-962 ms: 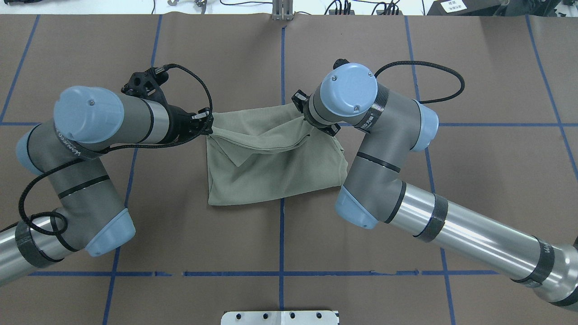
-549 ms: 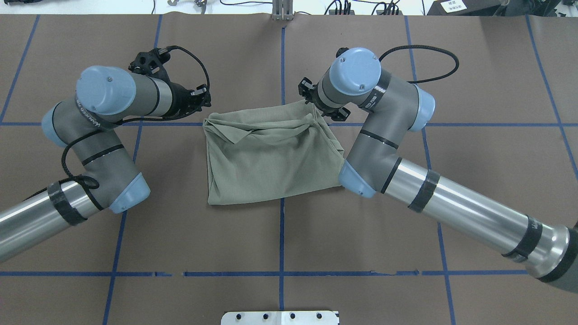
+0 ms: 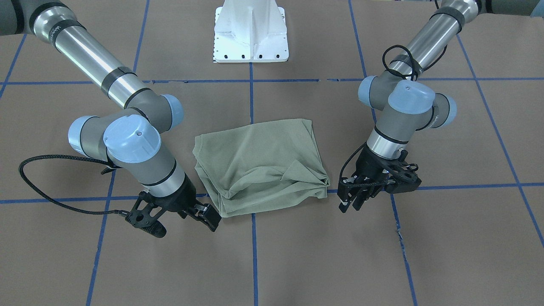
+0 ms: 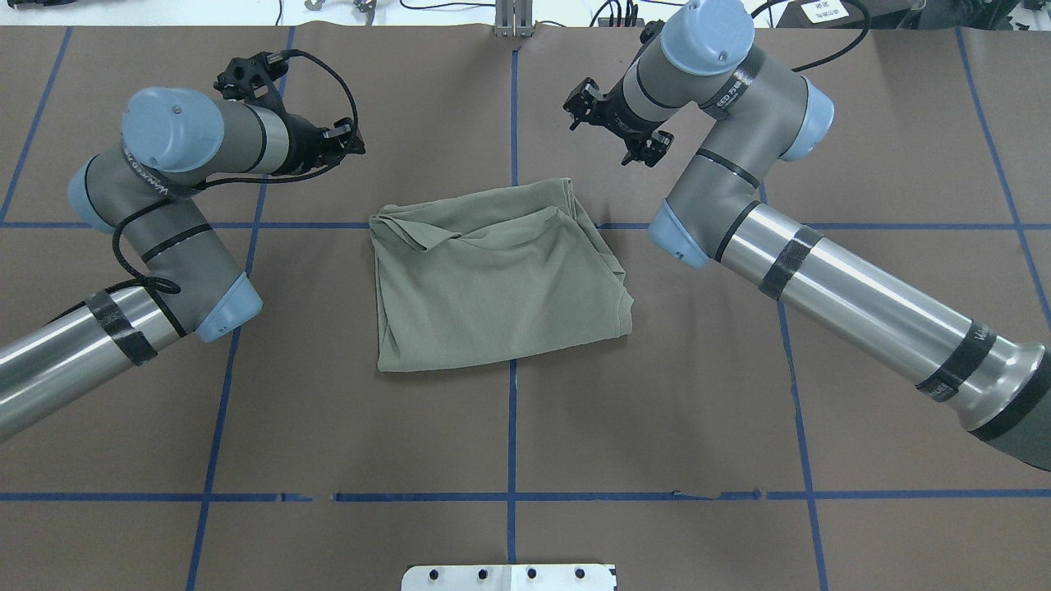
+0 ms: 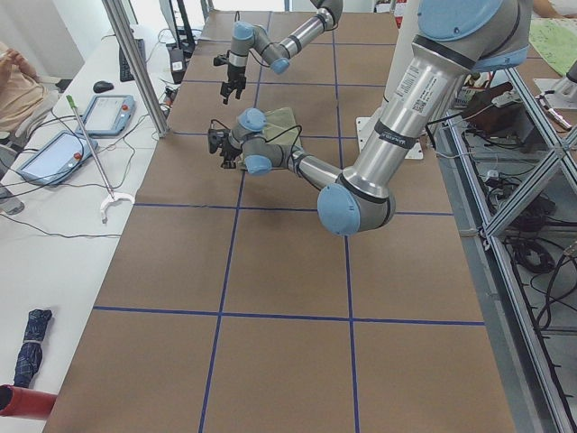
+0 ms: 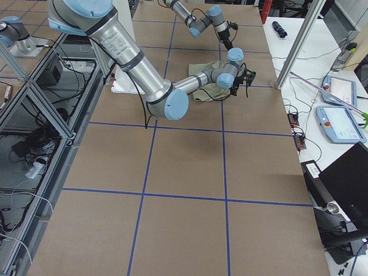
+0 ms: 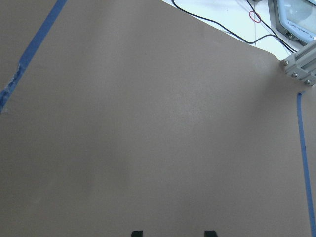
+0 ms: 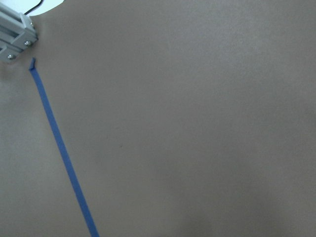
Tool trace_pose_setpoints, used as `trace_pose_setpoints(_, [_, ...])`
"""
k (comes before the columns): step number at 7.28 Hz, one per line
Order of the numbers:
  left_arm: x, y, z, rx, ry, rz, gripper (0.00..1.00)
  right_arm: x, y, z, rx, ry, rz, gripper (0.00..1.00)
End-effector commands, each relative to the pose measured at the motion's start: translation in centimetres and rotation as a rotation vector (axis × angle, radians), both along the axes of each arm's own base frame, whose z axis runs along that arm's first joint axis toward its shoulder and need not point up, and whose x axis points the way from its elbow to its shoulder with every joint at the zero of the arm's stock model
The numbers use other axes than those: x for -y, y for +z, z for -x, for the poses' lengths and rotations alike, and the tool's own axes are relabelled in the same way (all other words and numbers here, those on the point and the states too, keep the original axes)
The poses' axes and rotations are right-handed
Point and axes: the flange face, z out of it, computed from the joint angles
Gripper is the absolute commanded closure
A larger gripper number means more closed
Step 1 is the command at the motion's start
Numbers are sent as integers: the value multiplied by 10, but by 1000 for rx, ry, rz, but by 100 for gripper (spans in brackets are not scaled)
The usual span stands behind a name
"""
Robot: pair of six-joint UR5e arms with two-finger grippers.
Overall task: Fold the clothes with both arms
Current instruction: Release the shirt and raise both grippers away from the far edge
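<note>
The sage-green shirt lies folded in a rough rectangle at the middle of the brown table, with loose creases along its far edge. My left gripper hovers beyond the shirt's far left corner, clear of the cloth. It is open and empty, and its two fingertips show apart over bare table. My right gripper hovers beyond the far right corner, open and empty, just off the cloth's corner. The right wrist view shows table, blue tape and part of an aluminium post.
The white pedestal base stands on the robot's side of the shirt. Blue tape lines grid the table. An aluminium post stands at the far edge. Tablets and cables lie on a side bench.
Both grippers have let go of the shirt's far edge and drawn back and outward toward the far side. The lifted layer has dropped flat onto the shirt.
</note>
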Motion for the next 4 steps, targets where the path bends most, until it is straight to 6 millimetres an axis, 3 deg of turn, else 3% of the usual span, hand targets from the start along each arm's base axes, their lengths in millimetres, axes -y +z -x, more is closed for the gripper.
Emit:
trace_pose_setpoints(1, [3, -14, 17, -35, 35, 0, 49, -32, -25, 18, 41, -14, -11, 0])
trace_pose_setpoints(2, [8, -21, 40, -68, 67, 6, 49, -53, -33, 28, 48, -3, 10, 52])
trace_pose_setpoints(3, [12, -22, 48, -74, 70, 9, 49, -80, -43, 37, 58, -32, -6, 100])
trace_pose_setpoints(4, [15, -23, 54, -76, 63, 6, 49, -102, -47, 53, 59, -44, -23, 100])
